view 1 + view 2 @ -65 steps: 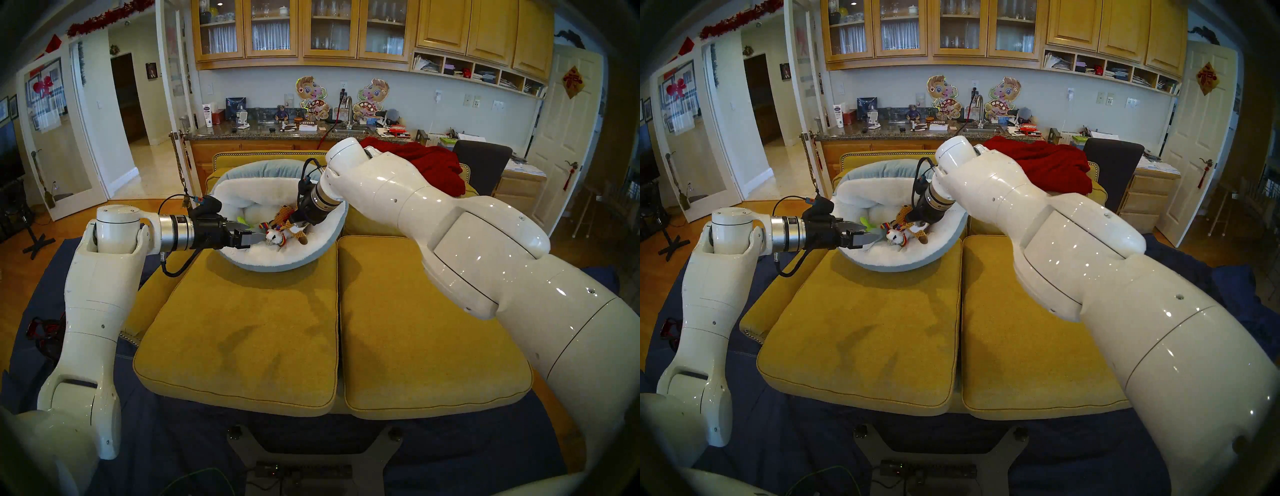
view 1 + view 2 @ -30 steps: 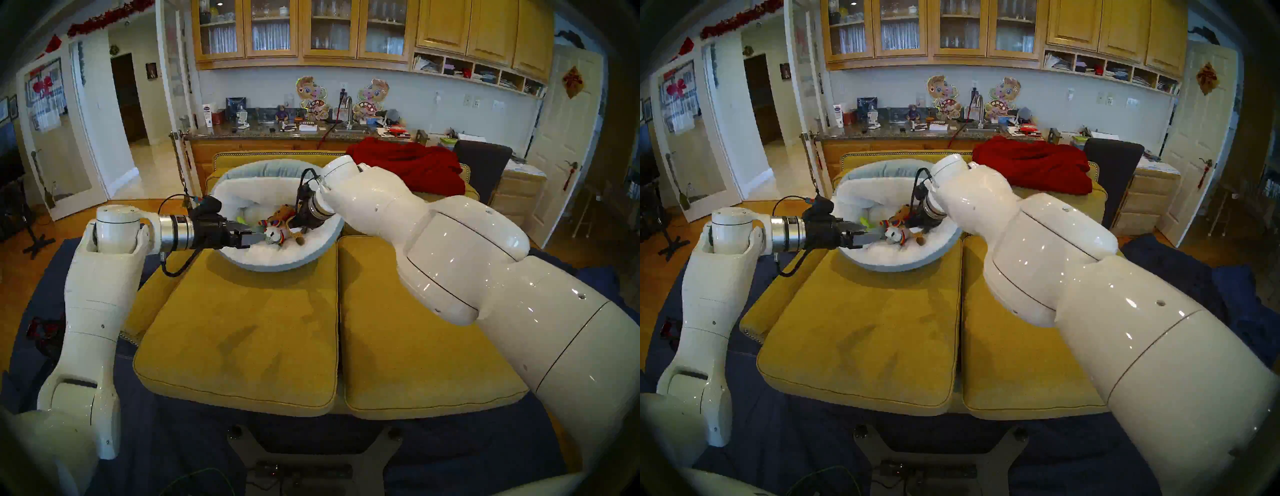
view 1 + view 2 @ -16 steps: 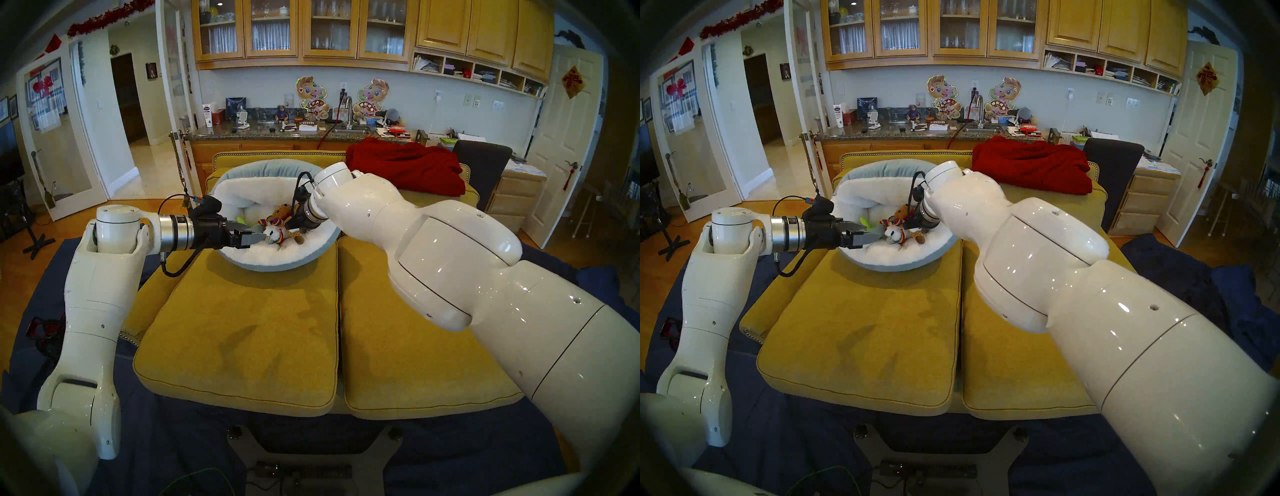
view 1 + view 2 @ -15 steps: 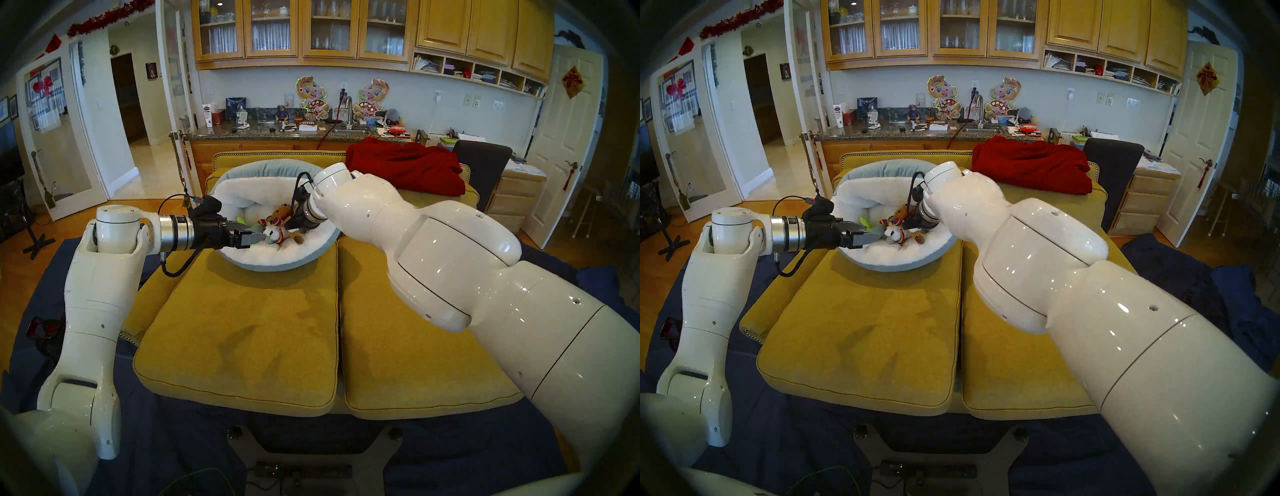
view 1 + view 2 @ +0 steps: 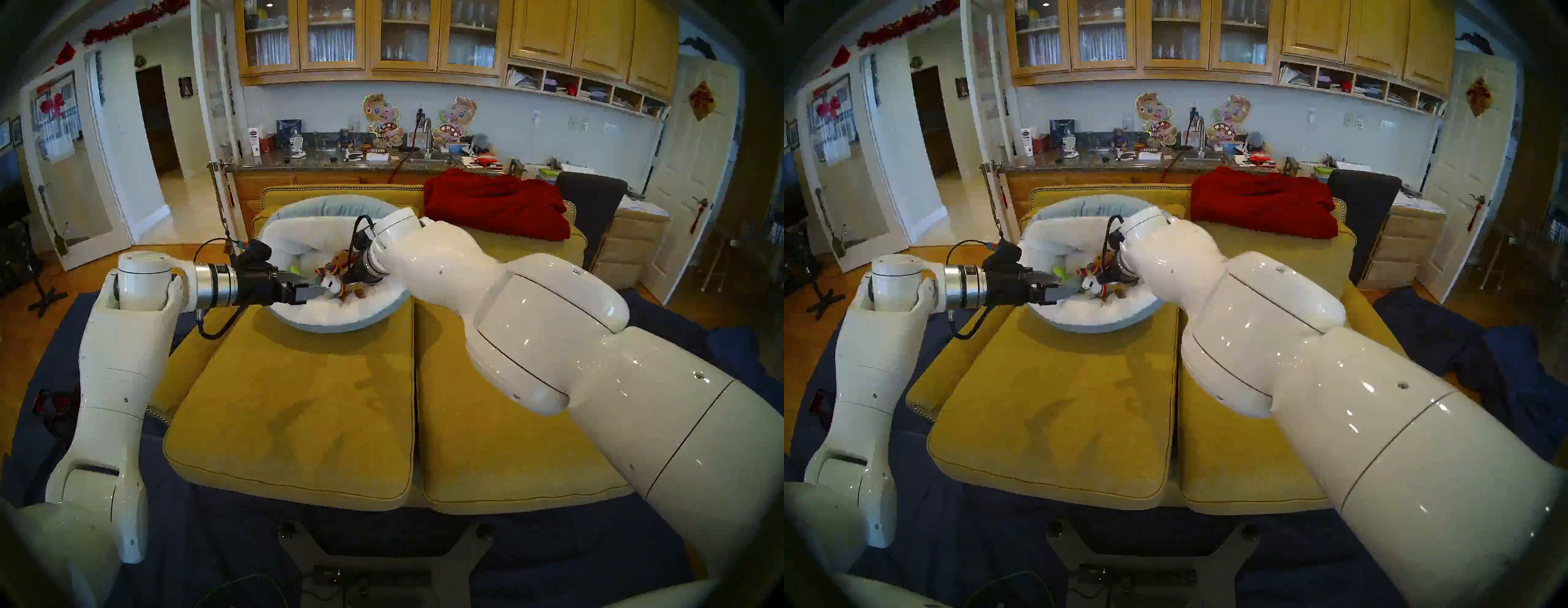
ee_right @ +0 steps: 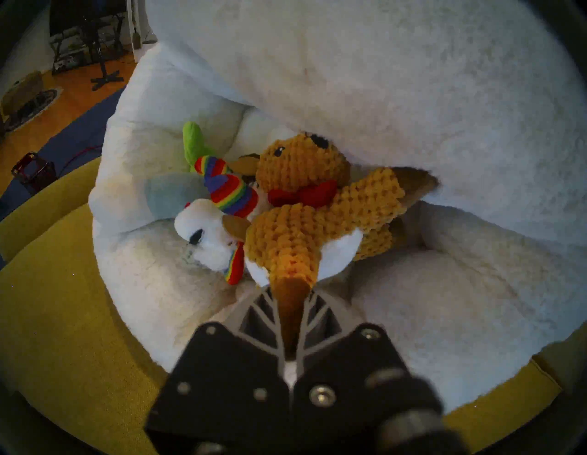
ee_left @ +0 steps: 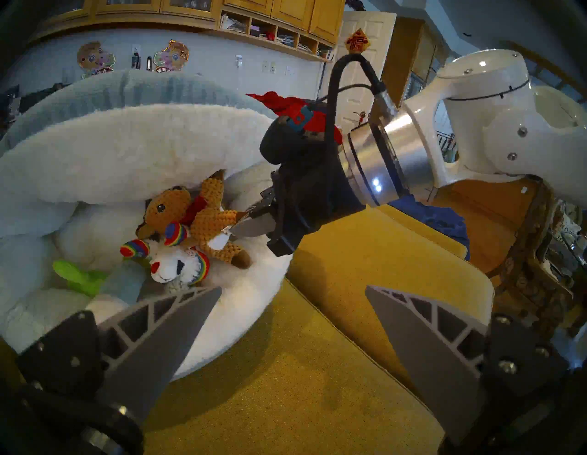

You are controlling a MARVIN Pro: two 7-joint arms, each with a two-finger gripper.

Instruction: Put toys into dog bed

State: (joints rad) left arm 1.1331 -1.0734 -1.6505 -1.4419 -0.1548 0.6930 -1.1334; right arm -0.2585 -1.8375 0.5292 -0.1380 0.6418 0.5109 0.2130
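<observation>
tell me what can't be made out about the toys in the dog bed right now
- Grey spotted cub: not made out in any view; possibly hidden under the other toys.
- Pale tube-shaped plush toy: left wrist view, its near end hidden behind the left gripper's fingers.
- Brown knitted plush animal: right wrist view, its leg tip hidden between the right gripper's shut fingers.

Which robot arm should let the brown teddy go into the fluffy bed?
Right. The right gripper is shut on the brown knitted animal, over the dog bed. The left gripper is open and empty.
</observation>
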